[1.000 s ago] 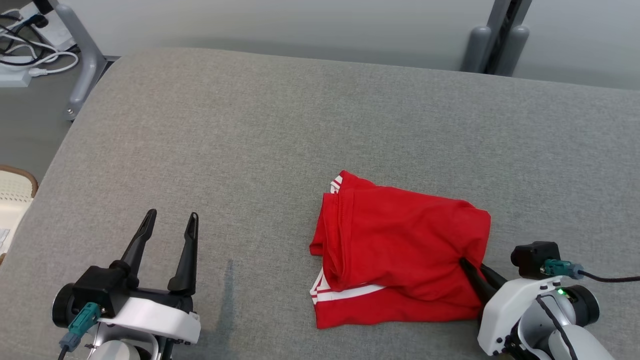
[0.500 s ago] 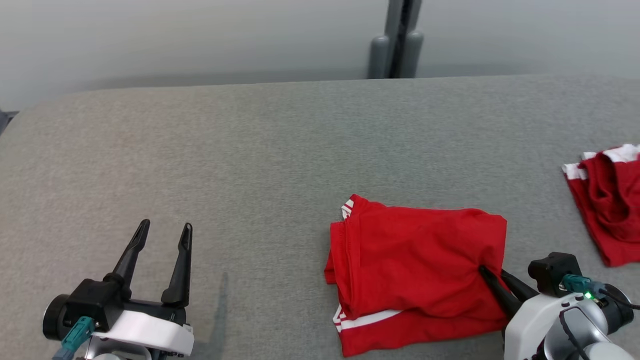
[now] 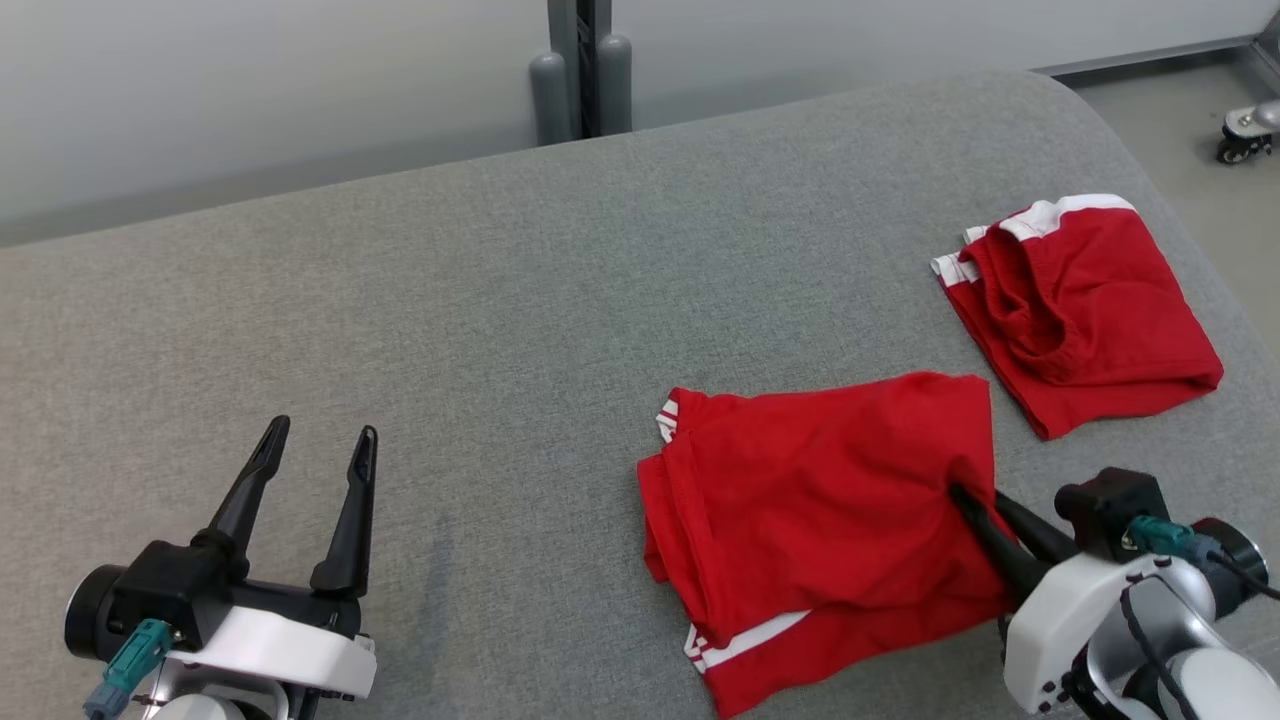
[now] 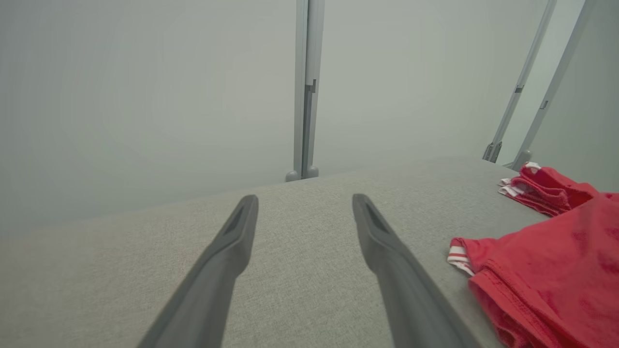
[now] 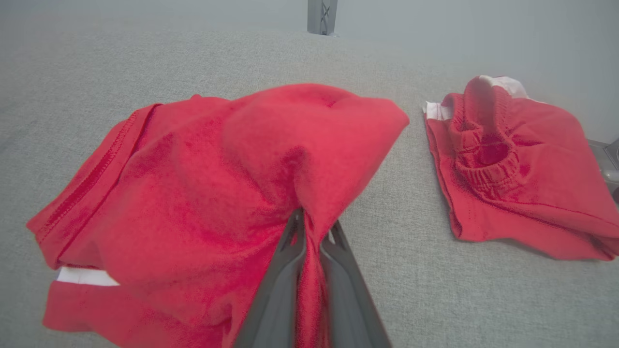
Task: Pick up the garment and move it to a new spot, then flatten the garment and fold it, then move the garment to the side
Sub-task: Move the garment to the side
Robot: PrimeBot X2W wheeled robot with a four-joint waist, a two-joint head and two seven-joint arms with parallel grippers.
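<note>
The garment point(image 3: 815, 510) is a folded red piece with white stripes, lying on the grey padded table point(image 3: 480, 300) right of centre. My right gripper point(image 3: 962, 495) is shut on its right edge; in the right wrist view the red cloth point(image 5: 232, 193) bunches between the two fingers point(image 5: 285, 261) of the gripper point(image 5: 312, 227). My left gripper point(image 3: 318, 440) stands open at the lower left, well apart from the garment, holding nothing. In the left wrist view its gripper point(image 4: 304, 205) spreads wide over bare table, with the garment point(image 4: 546, 270) at the right.
A second folded red garment point(image 3: 1085, 310) lies at the table's far right, near the rounded edge; it also appears in the right wrist view point(image 5: 512, 179). A grey post point(image 3: 580, 70) stands behind the table. A caster wheel point(image 3: 1240, 140) is on the floor at the right.
The head camera has swung to the right, bringing the second red garment and the table's right end into view. My right gripper stays shut on the garment and the left stays open.
</note>
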